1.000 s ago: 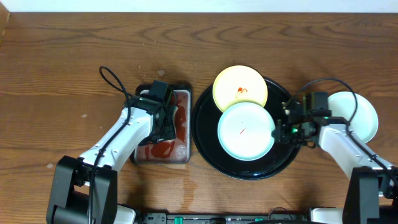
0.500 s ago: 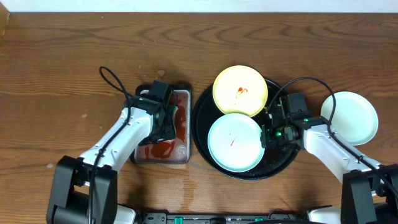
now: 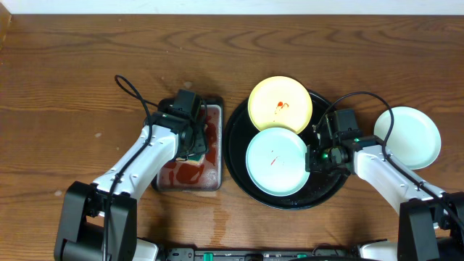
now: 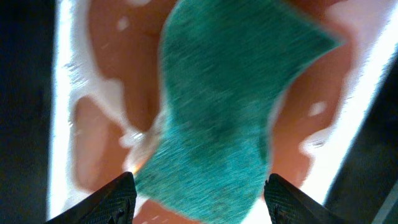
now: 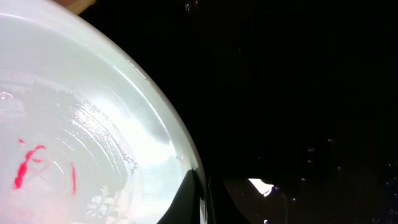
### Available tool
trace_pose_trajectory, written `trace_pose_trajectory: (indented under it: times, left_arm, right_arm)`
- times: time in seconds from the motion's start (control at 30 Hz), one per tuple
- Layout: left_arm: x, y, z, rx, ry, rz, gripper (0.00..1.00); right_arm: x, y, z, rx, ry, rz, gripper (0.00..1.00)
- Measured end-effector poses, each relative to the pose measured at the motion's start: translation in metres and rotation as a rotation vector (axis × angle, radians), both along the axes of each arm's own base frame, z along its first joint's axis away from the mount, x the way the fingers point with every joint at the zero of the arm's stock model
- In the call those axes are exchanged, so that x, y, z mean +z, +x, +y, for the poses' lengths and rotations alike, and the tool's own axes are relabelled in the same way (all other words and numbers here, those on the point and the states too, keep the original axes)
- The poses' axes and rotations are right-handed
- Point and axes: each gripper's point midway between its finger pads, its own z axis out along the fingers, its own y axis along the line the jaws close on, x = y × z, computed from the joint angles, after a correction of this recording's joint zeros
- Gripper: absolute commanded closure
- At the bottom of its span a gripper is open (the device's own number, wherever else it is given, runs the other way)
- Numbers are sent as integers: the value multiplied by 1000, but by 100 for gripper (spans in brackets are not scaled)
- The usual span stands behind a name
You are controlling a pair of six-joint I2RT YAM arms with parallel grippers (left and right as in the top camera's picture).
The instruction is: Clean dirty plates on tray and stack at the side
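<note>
A black tray (image 3: 233,145) holds a pale yellow plate (image 3: 280,105) with a red smear at its far side. A mint-white plate (image 3: 277,161) with thin red streaks lies in front of it. My right gripper (image 3: 313,158) is shut on that plate's right rim; the right wrist view shows the gripper (image 5: 199,186) pinching the plate (image 5: 81,124) over the tray (image 5: 298,93). Another mint-white plate (image 3: 409,136) sits on the table to the right. My left gripper (image 3: 194,148) is part open over a green sponge (image 4: 217,112).
A small rectangular metal tray (image 3: 190,174) with red liquid stands just left of the black tray, under my left gripper. Cables loop off both arms. Bare wooden table lies at the far side and far left.
My right gripper dragged the streaked plate left and nearer within the tray, then slightly back. My left gripper shifted a little farther away without the sponge, uncovering part of it.
</note>
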Motion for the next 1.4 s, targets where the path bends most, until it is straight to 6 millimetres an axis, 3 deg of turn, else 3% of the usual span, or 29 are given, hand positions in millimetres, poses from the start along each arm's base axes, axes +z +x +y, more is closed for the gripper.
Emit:
trace_pose_trajectory:
  times: [0.37, 0.7, 0.93, 1.17, 1.4]
  left_arm:
    - [8, 31, -13, -20, -56, -131, 33]
    - [9, 38, -1, -1, 16, -164, 33]
    - [-7, 38, 1, 0, 39, -129, 35]
    - [-23, 34, 2, -1, 54, -83, 49]
    - [-33, 33, 3, -3, 60, -61, 80]
  right_arm:
    - [0, 0, 0, -10, -1, 3, 99]
    - [0, 0, 0, -12, -1, 4, 99]
    - [0, 0, 0, -13, -2, 4, 99]
    - [0, 0, -1, -13, -3, 5, 99]
    - [0, -1, -1, -13, -4, 6, 99]
